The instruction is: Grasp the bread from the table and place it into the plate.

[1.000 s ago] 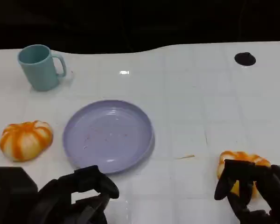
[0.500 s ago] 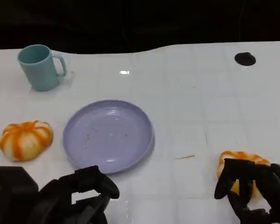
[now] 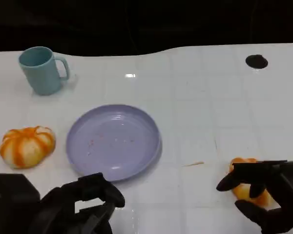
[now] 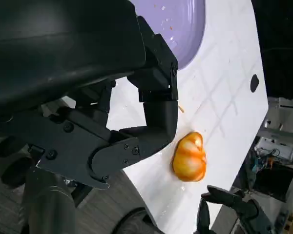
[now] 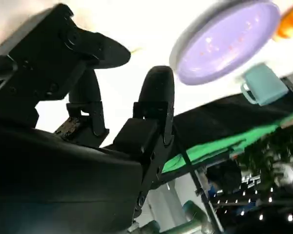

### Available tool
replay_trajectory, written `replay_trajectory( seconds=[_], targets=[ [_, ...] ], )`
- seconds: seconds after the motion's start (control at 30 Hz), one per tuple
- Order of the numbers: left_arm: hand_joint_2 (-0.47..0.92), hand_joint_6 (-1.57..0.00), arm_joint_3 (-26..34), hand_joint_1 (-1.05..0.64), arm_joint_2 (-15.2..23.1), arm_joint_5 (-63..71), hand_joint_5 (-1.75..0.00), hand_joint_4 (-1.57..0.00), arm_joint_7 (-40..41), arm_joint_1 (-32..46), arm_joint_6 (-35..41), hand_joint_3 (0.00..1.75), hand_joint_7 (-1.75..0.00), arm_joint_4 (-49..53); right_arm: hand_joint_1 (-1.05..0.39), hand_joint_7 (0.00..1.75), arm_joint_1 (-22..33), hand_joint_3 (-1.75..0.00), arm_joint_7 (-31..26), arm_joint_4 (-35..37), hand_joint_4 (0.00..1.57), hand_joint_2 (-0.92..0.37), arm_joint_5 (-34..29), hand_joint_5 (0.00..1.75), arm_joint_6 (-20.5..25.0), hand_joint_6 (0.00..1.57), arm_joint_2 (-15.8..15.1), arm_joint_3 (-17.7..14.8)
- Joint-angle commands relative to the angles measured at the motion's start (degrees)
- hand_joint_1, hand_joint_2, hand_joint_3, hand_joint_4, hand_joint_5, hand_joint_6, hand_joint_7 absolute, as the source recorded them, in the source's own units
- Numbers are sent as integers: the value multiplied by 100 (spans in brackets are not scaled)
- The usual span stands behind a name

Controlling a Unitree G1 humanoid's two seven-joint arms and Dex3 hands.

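Near table's front edge, right hand [image 3: 268, 197] open over bread [image 3: 248, 190], plate [image 3: 113, 141] left, cup [image 3: 41, 69] beyond.

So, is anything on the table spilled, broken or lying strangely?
Nothing serious. The plate carries a few reddish crumbs or specks, and a thin orange sliver lies loose on the table to its right. The cup stands upright.

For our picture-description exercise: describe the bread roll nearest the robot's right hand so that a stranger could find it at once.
Start at the purple plate in the middle of the white table. Go toward the robot's right, to the near edge, where the right hand hovers. The roll lies under its fingers, orange striped like the other roll, which lies bare on the plate's left side.
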Motion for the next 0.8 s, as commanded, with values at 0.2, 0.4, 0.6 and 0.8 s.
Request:
replay_trajectory(
  seconds=[0.2, 0.4, 0.6, 0.8],
  targets=[
    [78, -58, 26, -33, 43, 31, -175, -66, -5, -31, -36, 80, -148, 34, -37, 0, -63, -11, 810, -661, 52, -73, -635, 33, 605, 66, -568, -139],
    [78, -58, 8, -34, 35, 46, -175, -67, -2, -39, -54, 80, -148, 49, -44, 0, -156, -5, 1403, -1040, 37, -79, -1112, 23, 1020, 50, -775, -136],
    [78, -59, -17, -33, 13, 59, -175, -67, 36, -56, -16, 81, -148, 34, -48, 0, -201, -2, 1609, -1082, 34, -80, -1457, 22, 1144, 46, -793, -38],
    [76, -59, -36, -34, -11, 73, -175, -68, 78, -87, 45, 82, -148, 13, -52, 0, -353, -1, 1724, -851, 31, -82, -1684, 19, 1202, 43, -808, 54]
  ],
)
